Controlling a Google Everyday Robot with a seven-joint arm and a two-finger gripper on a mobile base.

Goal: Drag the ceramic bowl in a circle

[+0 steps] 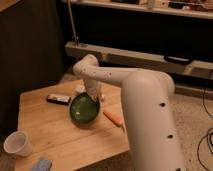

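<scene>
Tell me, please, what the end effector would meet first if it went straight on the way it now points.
The ceramic bowl, or the table top if the bowl is already gripped, which cannot be told: the end effector points down at the bowl's far rim, seemingly touching it.

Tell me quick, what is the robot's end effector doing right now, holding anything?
End effector: at the far rim of the green ceramic bowl; open, closed or gripping cannot be told.
</scene>
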